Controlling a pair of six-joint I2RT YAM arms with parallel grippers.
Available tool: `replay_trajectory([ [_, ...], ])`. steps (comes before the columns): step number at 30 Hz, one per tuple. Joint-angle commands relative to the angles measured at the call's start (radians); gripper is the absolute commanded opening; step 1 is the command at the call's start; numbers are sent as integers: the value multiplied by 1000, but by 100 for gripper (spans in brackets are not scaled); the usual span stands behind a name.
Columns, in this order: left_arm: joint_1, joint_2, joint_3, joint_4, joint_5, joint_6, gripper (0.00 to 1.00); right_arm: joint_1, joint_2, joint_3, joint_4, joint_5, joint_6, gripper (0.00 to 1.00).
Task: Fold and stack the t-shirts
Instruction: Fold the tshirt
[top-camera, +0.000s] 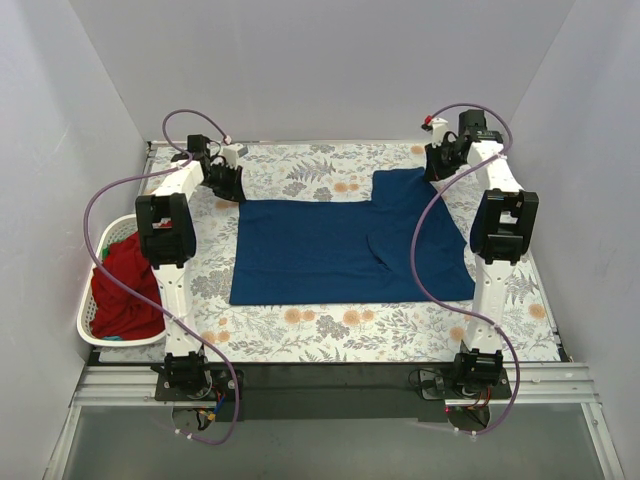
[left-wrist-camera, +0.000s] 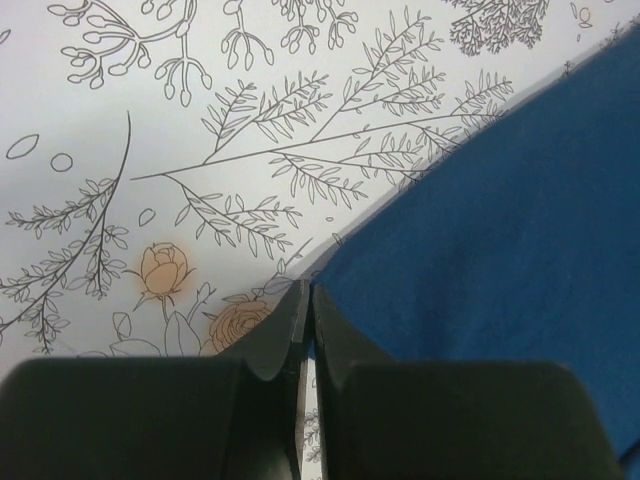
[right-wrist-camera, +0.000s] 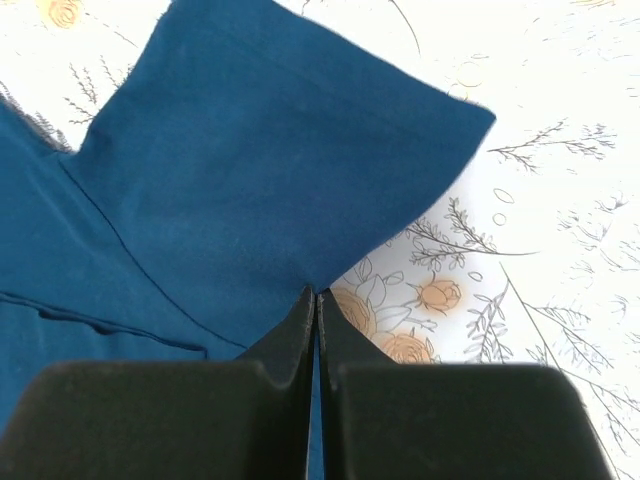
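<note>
The navy blue t-shirt (top-camera: 340, 245) lies with its near side folded in on the floral table cover, one sleeve pointing to the far right; no white print shows. My left gripper (top-camera: 232, 190) is at its far left corner, jaws shut on the cloth edge (left-wrist-camera: 500, 230), fingertips together (left-wrist-camera: 308, 290). My right gripper (top-camera: 436, 170) is at the far right sleeve, shut (right-wrist-camera: 317, 292) on the sleeve's edge near the shoulder. The red t-shirt (top-camera: 125, 290) is heaped in the basket. A sliver of the teal one (top-camera: 115, 338) shows under it.
The white slatted laundry basket (top-camera: 88, 330) stands at the table's left edge beside the left arm. The floral table cover (top-camera: 300, 325) lies bare in front of the shirt. White walls enclose the table on three sides. Purple cables loop off both arms.
</note>
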Motion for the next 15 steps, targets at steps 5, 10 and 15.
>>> replay_trajectory([
  [5,21,-187,-95,40,48,41,0,-22,-116,-65,7,-34,-23,1],
  [10,28,-264,-160,56,70,65,0,-25,-160,-114,-3,-45,-37,1],
  [15,29,-325,-217,61,79,97,0,-31,-185,-137,-19,-57,-41,1],
])
